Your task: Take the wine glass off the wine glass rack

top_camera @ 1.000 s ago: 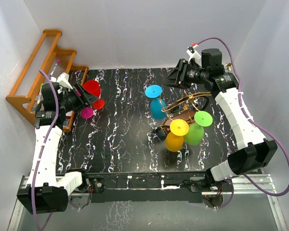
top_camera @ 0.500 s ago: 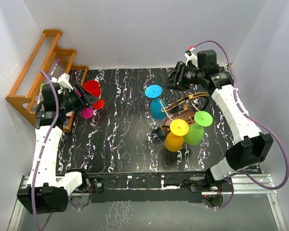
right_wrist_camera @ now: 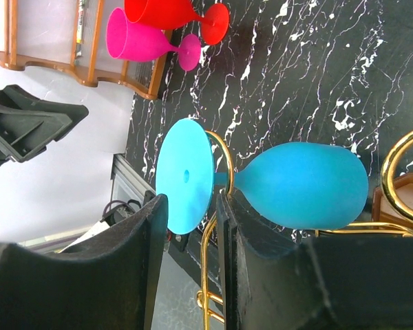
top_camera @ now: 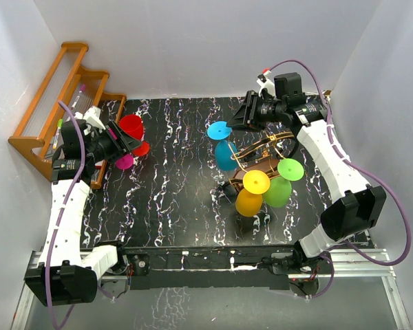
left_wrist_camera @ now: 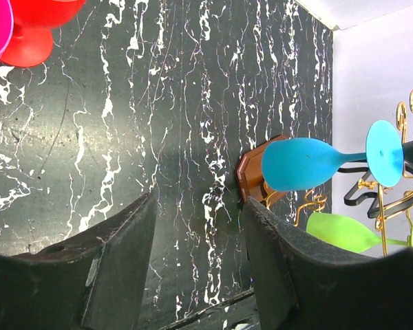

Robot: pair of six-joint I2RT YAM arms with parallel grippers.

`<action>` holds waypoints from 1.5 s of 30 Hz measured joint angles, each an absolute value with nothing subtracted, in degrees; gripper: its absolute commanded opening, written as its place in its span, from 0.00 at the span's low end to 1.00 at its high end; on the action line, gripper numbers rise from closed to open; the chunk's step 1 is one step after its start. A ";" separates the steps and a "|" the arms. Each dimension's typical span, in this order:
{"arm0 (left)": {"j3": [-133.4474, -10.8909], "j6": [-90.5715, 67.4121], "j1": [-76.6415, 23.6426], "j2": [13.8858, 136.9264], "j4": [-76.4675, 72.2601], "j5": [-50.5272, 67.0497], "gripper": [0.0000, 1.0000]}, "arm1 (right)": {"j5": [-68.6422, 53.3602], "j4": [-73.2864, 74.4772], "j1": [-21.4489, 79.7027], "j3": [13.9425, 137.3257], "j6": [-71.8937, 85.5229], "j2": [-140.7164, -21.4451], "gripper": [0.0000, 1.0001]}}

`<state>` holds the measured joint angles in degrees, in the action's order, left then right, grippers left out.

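Note:
The wine glass rack (top_camera: 267, 152) is gold wire on a dark brown base, at the table's right middle. A blue wine glass (top_camera: 225, 155) hangs on its left arm, foot (top_camera: 219, 130) outward. Yellow (top_camera: 249, 201) and green (top_camera: 278, 192) glasses hang at its front. My right gripper (top_camera: 238, 118) is open right at the blue foot. In the right wrist view the fingers (right_wrist_camera: 141, 234) straddle the foot disc (right_wrist_camera: 185, 175), beside the gold wire (right_wrist_camera: 224, 158) and the blue bowl (right_wrist_camera: 303, 185). My left gripper (top_camera: 121, 141) is open and empty (left_wrist_camera: 199, 213), far from the rack (left_wrist_camera: 251, 180).
A red glass (top_camera: 132, 128) and a magenta glass (top_camera: 124, 161) stand at the table's left by my left gripper. An orange-brown stepped shelf (top_camera: 62, 96) with pens leans in the back-left corner. White walls close in on three sides.
My right gripper has moved mainly down, closing in on the blue glass's foot. The left arm has not moved.

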<state>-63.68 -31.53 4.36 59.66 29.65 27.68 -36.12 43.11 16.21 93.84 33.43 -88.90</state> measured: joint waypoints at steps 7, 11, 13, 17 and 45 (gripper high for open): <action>-62.76 -31.48 4.36 59.64 29.63 27.73 0.51 | -35.92 43.07 16.97 93.84 33.47 -89.21 0.36; -62.46 -31.33 4.36 59.66 29.82 27.81 0.51 | -35.88 42.81 17.50 93.71 33.54 -89.36 0.36; -62.43 -31.27 4.36 59.68 29.82 27.88 0.51 | -35.88 42.28 17.78 93.36 33.61 -89.38 0.36; -62.43 -31.09 4.36 59.68 29.82 27.90 0.51 | -35.75 41.74 18.63 93.10 33.95 -89.65 0.35; -62.11 -31.11 4.36 59.66 30.00 27.90 0.49 | -35.20 33.08 19.79 86.80 40.88 -87.22 0.08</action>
<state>-62.11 -31.11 4.36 59.66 30.00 27.90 -35.20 33.08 19.79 86.80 40.88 -87.22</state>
